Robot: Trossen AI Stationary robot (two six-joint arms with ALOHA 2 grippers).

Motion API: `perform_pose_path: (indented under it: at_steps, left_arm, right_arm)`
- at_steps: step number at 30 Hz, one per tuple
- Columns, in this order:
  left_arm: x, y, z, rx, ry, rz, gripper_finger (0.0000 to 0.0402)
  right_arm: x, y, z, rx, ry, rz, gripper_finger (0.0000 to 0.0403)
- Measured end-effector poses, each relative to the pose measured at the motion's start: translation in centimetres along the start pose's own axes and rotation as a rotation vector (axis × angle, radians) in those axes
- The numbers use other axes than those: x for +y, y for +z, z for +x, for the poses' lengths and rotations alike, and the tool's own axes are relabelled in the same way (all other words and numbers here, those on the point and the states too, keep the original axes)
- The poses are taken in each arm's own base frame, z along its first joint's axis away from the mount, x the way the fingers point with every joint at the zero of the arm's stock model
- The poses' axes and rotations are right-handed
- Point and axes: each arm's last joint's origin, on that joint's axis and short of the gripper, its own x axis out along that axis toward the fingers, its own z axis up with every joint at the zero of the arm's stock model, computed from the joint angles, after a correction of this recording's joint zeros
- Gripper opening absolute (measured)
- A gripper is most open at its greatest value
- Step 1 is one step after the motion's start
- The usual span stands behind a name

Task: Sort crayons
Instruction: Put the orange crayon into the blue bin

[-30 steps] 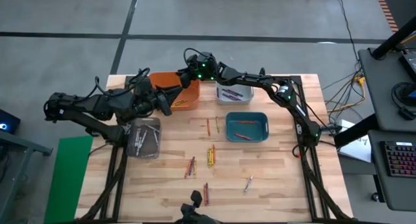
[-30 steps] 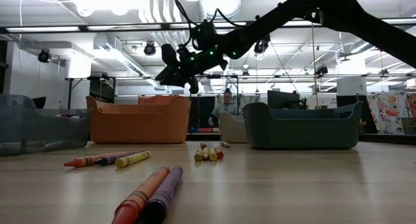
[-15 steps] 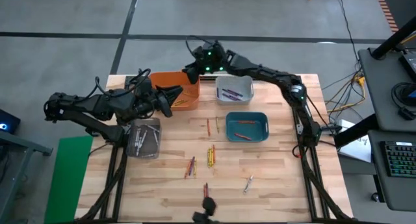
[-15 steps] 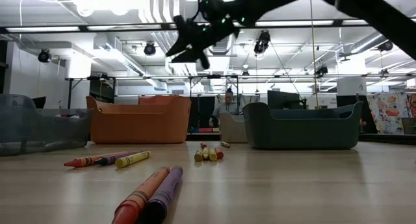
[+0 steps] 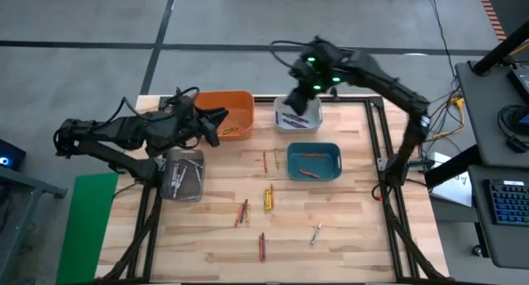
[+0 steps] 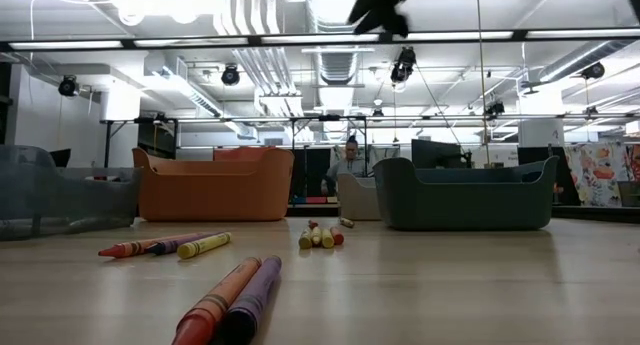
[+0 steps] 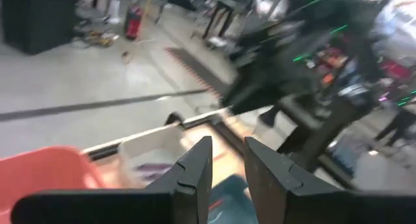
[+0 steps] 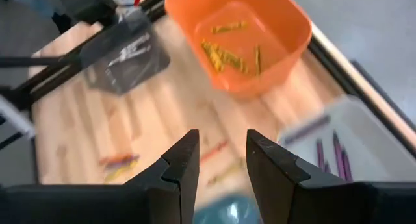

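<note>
A: Since the right gripper (image 5: 300, 102) has swung from above the orange bin (image 5: 234, 104) to above the white bin (image 5: 298, 116), log it as moved. Fingers?

B: Spread, nothing between them in its wrist view. My reading: 1 drop into orange is done and the arm is clear for the next pick.

A: Left gripper (image 5: 216, 125)?

B: Unmoved, at the orange bin's near rim. Fingers (image 7: 195, 175) stand slightly apart with a narrow gap, nothing pinched.

A: Crayons (image 5: 268, 197)?

B: Loose on the table (image 5: 347, 227): a yellow cluster at centre, pairs beside it, 1 pale one nearer the front. Others sit sorted in 4 bins: orange, white, teal bin (image 5: 313, 162), clear bin (image 5: 183, 174).

A: View differences?

B: Right wrist view shows yellow and orange sticks inside the orange bin, purple ones in the white. Low view shows only walls of bins, plus 2 crayons lying touching up front and more crayons further back. High view alone places both arms.
</note>
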Motion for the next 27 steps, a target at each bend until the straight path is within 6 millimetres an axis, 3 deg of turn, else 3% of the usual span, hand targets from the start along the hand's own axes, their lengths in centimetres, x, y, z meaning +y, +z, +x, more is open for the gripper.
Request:
perform_pose_path:
  at_steps: [6,12,21,27]
  left_arm:
    - [0.8,-1.4,2.2,0.141,0.045,0.025,0.0057]
    - [-0.3,-4.9,5.6,0.285,0.070,-0.030,0.0054]
    - [0.6,-12.9,10.2,0.686,0.340,-0.120,0.0054]
    - [0.9,-17.1,13.7,0.729,0.417,-0.117,0.0054]
  right_arm:
    - [1.5,-2.5,-6.1,0.007,0.000,0.093,0.0114]
    - [2.4,-3.8,-9.6,-0.047,0.009,0.129,0.0114]
    - [2.4,-3.9,-9.5,-0.043,0.003,0.146,0.0114]
    - [2.0,-3.5,-7.7,0.004,-0.009,0.156,0.0114]
